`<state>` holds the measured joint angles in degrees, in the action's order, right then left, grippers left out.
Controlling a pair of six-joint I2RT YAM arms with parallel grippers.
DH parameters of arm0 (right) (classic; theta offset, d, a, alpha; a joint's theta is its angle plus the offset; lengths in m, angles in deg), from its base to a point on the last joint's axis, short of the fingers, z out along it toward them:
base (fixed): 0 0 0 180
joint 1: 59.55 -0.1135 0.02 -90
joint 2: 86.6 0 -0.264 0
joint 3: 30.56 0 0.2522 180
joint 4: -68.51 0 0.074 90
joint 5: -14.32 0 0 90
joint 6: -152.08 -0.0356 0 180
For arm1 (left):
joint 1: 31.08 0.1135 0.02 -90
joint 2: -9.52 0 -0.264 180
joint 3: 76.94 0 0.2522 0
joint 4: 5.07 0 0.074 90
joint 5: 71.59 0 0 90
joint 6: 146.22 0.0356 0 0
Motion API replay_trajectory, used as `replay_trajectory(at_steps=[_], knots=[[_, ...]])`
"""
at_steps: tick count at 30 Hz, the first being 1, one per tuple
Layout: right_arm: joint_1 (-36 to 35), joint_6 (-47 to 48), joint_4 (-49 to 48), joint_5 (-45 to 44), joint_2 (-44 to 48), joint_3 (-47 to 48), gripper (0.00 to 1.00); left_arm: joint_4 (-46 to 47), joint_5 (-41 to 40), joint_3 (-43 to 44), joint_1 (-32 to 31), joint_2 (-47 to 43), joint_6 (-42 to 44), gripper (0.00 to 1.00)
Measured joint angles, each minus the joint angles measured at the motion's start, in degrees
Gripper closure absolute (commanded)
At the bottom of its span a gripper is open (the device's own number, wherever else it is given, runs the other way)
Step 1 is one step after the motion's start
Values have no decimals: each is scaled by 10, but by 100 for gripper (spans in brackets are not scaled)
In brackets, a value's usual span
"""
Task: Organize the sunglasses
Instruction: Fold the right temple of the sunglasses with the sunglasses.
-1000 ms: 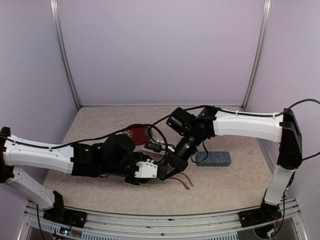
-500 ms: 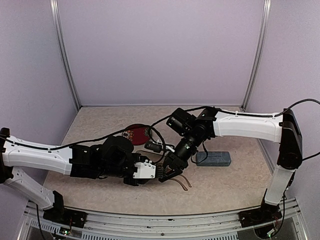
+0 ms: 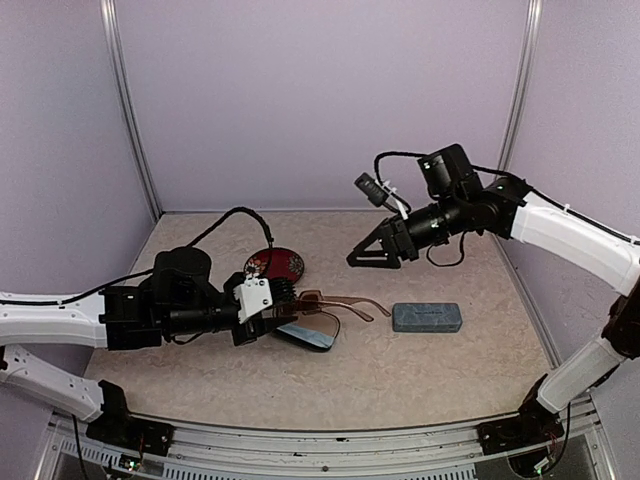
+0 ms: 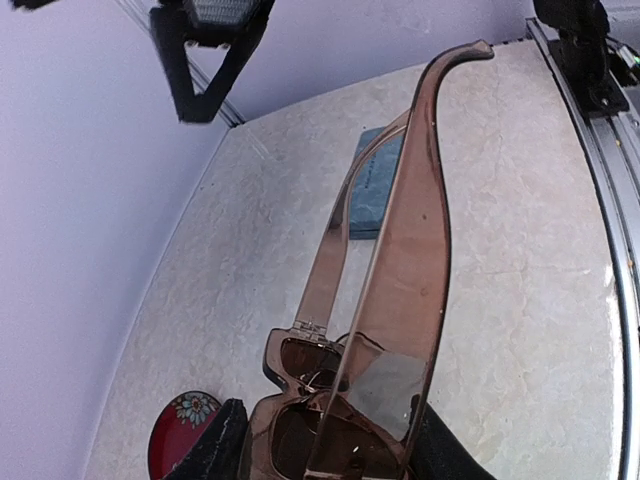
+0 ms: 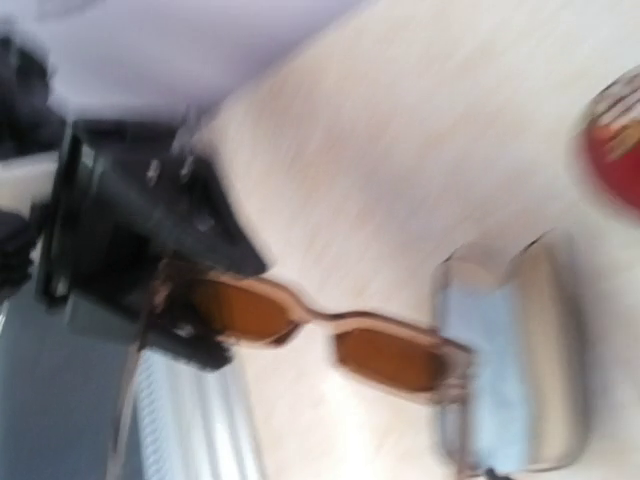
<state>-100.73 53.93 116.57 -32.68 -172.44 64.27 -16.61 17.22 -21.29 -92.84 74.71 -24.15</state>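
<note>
Reddish-brown sunglasses (image 3: 312, 300): clamped at the frame in our left gripper (image 3: 279, 312), temples unfolded ahead of it. Right gripper (image 3: 375, 255): spread, empty, well apart. We should fold the temples before lowering into the case (image 3: 310, 340) beneath.

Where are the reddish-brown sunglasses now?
In the top view, left of centre: the left gripper holds the reddish-brown sunglasses by an open case, their arms pointing toward the grey-blue case.

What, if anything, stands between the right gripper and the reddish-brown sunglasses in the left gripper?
Nothing visible: only open air separates the raised right gripper from the sunglasses in the left gripper. The grey-blue case lies off to the side.
</note>
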Motion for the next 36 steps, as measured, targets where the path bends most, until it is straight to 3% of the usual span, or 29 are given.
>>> replay_trajectory(at_steps=[6, 11, 18, 36], knots=[[87, -82, -92, -63, 86, -96, 34, 44, 8, 0, 43, -5, -100, 83], [99, -121, -127, -125, 74, -156, 37, 103, 5, -11, 53, -10, -216, 87], [90, -141, -165, -144, 23, -181, 45, 161, 5, -28, 54, -5, -329, 89], [18, -137, -196, -159, -24, -139, 53, 171, 8, -28, 54, 55, -372, 91]])
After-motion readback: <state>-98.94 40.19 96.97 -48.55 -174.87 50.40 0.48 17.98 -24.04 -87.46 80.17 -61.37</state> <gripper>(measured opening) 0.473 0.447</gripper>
